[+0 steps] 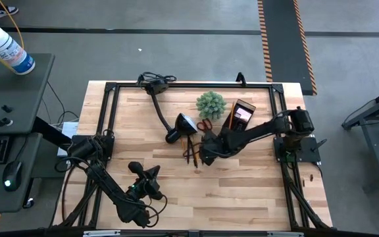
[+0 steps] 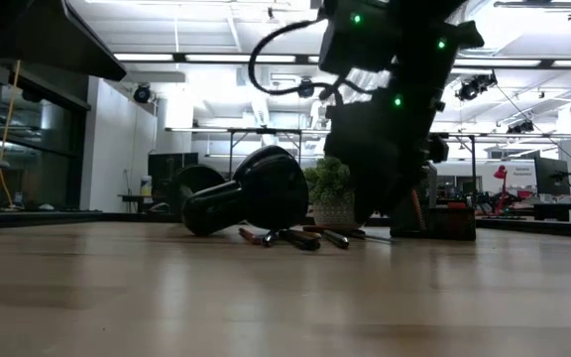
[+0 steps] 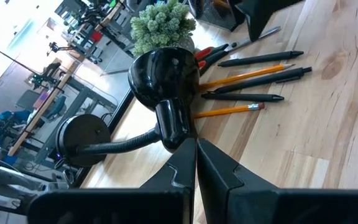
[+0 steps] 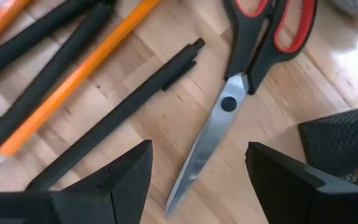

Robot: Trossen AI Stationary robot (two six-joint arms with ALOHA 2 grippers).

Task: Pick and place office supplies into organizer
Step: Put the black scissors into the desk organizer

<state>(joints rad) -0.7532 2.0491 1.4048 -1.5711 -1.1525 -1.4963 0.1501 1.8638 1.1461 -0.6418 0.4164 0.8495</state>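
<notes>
Above the scissors [image 4: 241, 93] — right gripper [image 4: 194, 180], fingers part open.

Right gripper [image 1: 206, 153] beside pens [image 1: 191, 151]

No text, label, brand or number can be read anywhere.

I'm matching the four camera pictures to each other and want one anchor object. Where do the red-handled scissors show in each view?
High view: scissors lie just below the plant, left of the organizer.
Low view: hard to tell among the pens by the lamp head.
Left wrist view: the red handles and silver blades peek out beside the lamp head.
Right wrist view: centre, blades between the open right claw's fingers.
Shared landmark: the plant.
</notes>
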